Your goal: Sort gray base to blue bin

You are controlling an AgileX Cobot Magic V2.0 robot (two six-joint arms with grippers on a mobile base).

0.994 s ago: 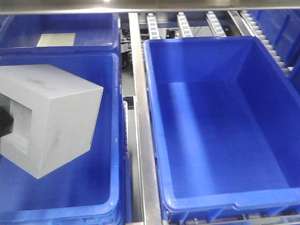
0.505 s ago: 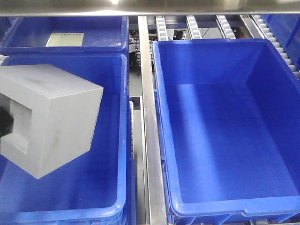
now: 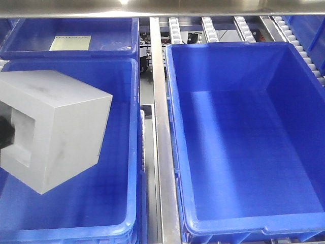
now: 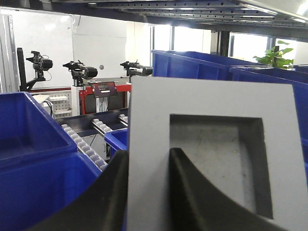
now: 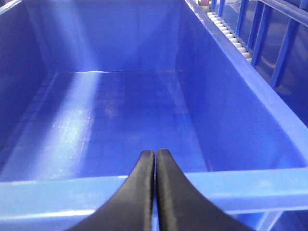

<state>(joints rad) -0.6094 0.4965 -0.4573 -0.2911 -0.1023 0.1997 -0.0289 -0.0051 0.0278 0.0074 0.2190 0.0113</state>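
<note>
Closest in, from the left wrist: clamped on the gray base point(image 4: 211, 144) with the left pincer point(image 4: 149, 153), one black finger down in the square recess, the other outside, a wall of the block pinched between. Over on the right wrist: right pincer point(image 5: 155, 154) pressed together, tip to tip, gripping nothing, hovering just above the near rim of a second bin point(image 5: 231, 180). Bare smooth floor down inside. Now from the front: holding the block tilted, in the air, over the blue bin point(image 3: 124, 91) at picture left, recess facing left. Between the two bins, a metal rail point(image 3: 162, 152) running front to back. Further back, behind the blue bin, a third bin point(image 3: 111, 30) with a pale sheet point(image 3: 71, 43) lying inside. Farthest off, white roller tracks point(image 3: 208, 28) beyond the second bin.
</note>
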